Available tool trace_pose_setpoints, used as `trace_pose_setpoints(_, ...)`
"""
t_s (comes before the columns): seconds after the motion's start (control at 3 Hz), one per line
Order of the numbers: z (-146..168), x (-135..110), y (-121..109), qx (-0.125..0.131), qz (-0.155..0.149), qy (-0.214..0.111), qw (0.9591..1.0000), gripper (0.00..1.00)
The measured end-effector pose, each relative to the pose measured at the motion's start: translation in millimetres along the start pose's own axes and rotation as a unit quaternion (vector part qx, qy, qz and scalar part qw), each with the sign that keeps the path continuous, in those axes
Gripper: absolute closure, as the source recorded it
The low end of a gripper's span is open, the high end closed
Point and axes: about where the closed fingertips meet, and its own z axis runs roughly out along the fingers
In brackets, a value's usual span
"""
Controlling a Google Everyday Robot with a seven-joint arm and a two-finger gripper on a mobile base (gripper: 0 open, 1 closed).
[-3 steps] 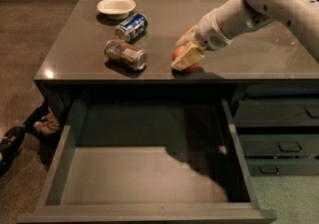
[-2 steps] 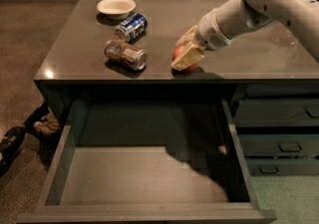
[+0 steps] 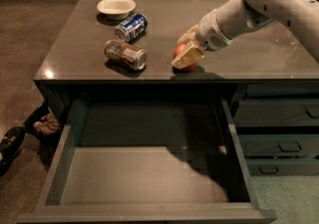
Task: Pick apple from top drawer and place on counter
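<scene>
The small red apple (image 3: 179, 52) rests on the dark glossy counter (image 3: 199, 4) near its front edge. My gripper (image 3: 185, 50) reaches in from the upper right on a white arm and is opening around the apple, with one cream finger (image 3: 189, 58) in front of it and one behind. The top drawer (image 3: 144, 175) is pulled wide open below the counter's front edge, and its flat grey bottom holds nothing.
A white bowl (image 3: 116, 6), a blue can (image 3: 131, 27) and a brownish can (image 3: 125, 54), both cans on their sides, are on the counter left of the apple. Narrower closed drawers (image 3: 279, 118) are at the right. Dark shoes (image 3: 10, 143) lie on the floor at the left.
</scene>
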Motion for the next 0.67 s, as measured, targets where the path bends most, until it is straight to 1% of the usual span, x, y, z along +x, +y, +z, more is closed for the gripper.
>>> trace_pose_setpoints(0.33, 0.0, 0.0, 0.0, 0.0, 0.0, 0.0, 1.0, 0.05)
trace_pose_setpoints(0.67, 0.1, 0.0, 0.0, 0.0, 0.0, 0.0, 1.0, 0.0)
